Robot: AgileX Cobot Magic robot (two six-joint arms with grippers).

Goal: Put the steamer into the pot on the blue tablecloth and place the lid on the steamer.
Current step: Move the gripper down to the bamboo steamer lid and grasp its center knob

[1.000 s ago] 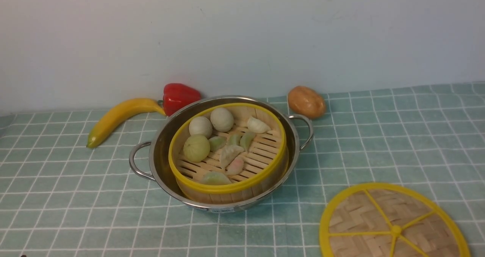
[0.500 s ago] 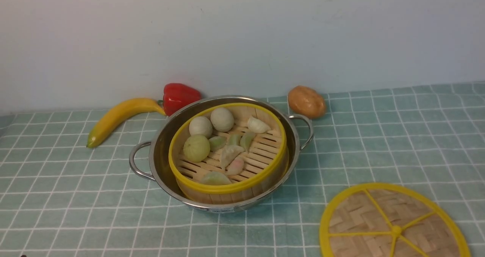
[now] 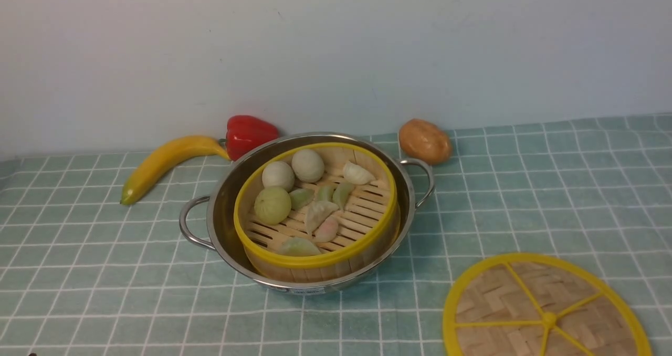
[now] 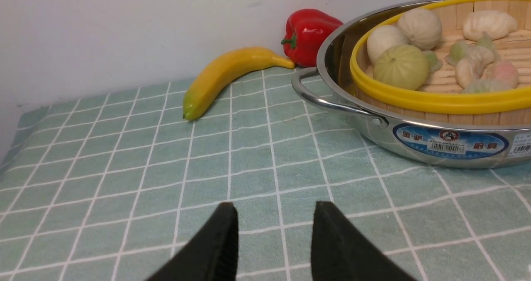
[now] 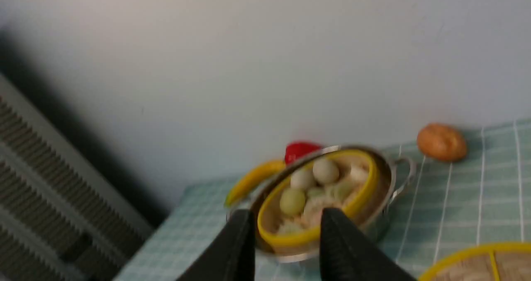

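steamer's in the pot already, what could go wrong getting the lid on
1. The lid lies flat on the blue tablecloth, so the open right gripper may pinch cloth along with the thin rim, or slip off it.
2. The steamer sits roughly centred in the pot, with a gap all round. A lid aimed off the pot's middle could land skewed and slide off.

Front cam looks forward-down; left wrist low, close; right wrist farther back; all share the shiny steel pot [image 3: 224, 209].
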